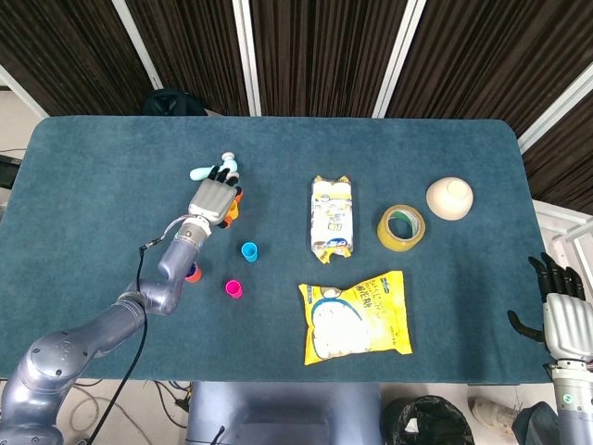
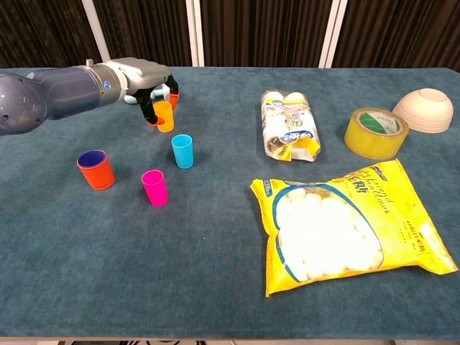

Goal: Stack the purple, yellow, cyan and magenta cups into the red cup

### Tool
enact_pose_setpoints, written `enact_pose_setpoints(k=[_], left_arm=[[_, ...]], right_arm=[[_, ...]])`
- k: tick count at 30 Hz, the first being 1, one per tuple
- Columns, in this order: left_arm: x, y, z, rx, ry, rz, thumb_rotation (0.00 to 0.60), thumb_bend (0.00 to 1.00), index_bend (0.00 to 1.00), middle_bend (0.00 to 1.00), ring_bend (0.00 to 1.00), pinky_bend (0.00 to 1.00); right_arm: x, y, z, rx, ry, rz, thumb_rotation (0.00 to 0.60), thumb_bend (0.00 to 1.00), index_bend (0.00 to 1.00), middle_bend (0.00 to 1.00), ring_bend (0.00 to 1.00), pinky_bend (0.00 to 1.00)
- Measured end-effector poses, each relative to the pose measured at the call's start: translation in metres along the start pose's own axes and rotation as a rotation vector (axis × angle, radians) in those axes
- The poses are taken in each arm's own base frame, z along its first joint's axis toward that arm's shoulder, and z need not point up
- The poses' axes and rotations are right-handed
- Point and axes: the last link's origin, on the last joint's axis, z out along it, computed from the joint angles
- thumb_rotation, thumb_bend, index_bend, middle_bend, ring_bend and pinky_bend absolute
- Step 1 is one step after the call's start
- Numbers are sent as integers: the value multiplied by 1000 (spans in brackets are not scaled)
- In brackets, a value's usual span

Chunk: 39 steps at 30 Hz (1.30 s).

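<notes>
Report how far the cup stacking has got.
Done: the purple cup already sits inside the red cup. In hand: the left hand has its fingers around the yellow cup, which still stands on the table. Left: yellow, cyan cup and magenta cup.
</notes>
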Motion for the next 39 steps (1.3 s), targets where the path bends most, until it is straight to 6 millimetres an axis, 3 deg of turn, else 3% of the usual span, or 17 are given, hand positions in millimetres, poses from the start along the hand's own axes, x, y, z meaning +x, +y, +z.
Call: enact_pose_setpoints(k=[14,23,29,39], left_arm=[[9,-3,-7,-13,30,-17,600,352,468,212,0,0],[35,-2,-28,-72,80,-31,600,353,468,218,0,0],[55,-10,-62,-117,103,-5,600,352,468,218,0,0],[73,-48,-150,-98,56,32,600,352,468,220,0,0]], right_arm=[[0,-1,-1,2,-5,10,600,324,106,44,96,3],[1,-3,-2,14,-3,17,600,324,106,44,96,3],[1,-5,-3,24,-2,13,600,324,106,44,96,3],[4,-6,-5,44,32,-8,600,325,106,44,96,3]])
